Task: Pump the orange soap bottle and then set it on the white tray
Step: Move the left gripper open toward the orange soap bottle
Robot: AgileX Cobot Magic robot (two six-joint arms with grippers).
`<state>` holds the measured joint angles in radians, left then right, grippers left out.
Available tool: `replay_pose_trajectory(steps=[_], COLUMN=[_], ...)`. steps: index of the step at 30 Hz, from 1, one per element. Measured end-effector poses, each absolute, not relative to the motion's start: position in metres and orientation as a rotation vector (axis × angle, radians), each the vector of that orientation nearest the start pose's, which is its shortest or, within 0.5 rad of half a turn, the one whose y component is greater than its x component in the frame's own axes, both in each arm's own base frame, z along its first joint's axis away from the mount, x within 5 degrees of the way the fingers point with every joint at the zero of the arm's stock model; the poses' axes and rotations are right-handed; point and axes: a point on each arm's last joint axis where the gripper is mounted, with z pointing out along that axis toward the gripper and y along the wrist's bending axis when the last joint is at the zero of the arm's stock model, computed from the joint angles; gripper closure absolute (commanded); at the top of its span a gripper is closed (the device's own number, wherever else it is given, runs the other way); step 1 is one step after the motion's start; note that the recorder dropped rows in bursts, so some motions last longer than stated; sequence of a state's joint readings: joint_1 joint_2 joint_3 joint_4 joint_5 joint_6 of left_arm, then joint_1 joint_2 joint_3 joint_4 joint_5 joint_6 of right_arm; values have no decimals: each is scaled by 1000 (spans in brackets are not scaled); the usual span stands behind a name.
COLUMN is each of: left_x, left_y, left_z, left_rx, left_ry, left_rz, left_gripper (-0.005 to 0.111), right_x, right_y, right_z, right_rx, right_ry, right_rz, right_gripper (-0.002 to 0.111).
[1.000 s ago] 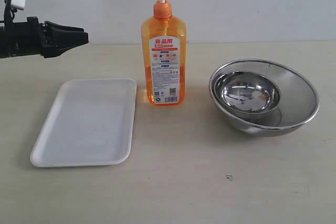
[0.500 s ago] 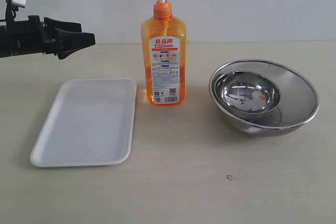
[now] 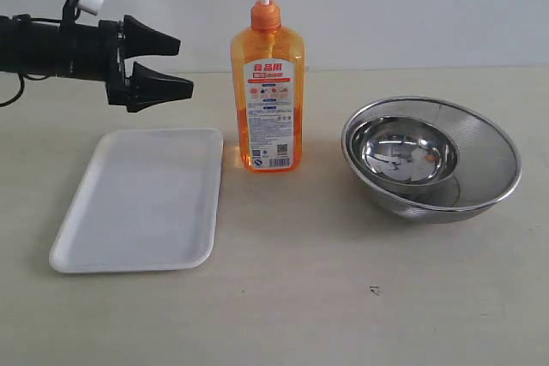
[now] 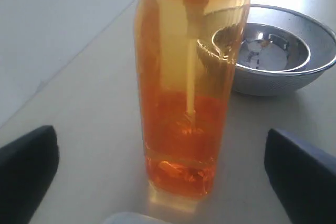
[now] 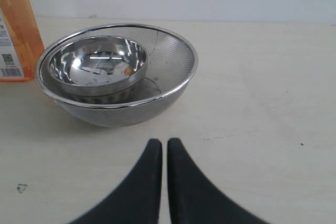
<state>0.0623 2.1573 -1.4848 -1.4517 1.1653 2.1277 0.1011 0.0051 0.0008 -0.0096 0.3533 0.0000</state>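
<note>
The orange soap bottle (image 3: 268,96) stands upright on the table, its pump head up on the white stem. It fills the middle of the left wrist view as the orange soap bottle (image 4: 188,87). My left gripper (image 3: 182,64) hangs open to the bottle's left, a short gap from it, fingers pointing at it. Both dark fingers (image 4: 27,169) sit wide apart with the bottle ahead of them. The white tray (image 3: 141,199) lies flat to the left of the bottle, below the left arm. My right gripper (image 5: 164,144) is shut, holding nothing, above bare table in front of the bowls.
A steel mesh bowl (image 3: 480,147) with a smaller steel bowl (image 3: 405,153) inside it stands right of the bottle. The same mesh bowl (image 5: 173,61) lies just ahead of the right gripper. A pale wall runs behind the table.
My left gripper has moved right toward the bottle and its fingers have spread open. The bottle, tray and bowls have not moved.
</note>
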Motion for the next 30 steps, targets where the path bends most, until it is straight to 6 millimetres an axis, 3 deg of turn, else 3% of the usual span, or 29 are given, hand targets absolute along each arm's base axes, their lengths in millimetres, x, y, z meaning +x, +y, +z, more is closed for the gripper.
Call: replay_pose_trajectory(steps=[7, 15, 30], left_x=[454, 465, 456], left_y=[-58, -60, -113], left_z=[194, 169, 164], left_rx=[1113, 1056, 1159], left_ry=[1509, 1541, 1494], left_rz=[-827, -880, -957], left_gripper=[-3, -3, -3], right_x=[53, 53, 53], right_y=[5, 5, 5], right_z=[181, 181, 181], right_rx=[-99, -99, -99], right_ry=[1840, 1840, 1840], right_rz=[61, 61, 61], right_gripper=[107, 107, 107])
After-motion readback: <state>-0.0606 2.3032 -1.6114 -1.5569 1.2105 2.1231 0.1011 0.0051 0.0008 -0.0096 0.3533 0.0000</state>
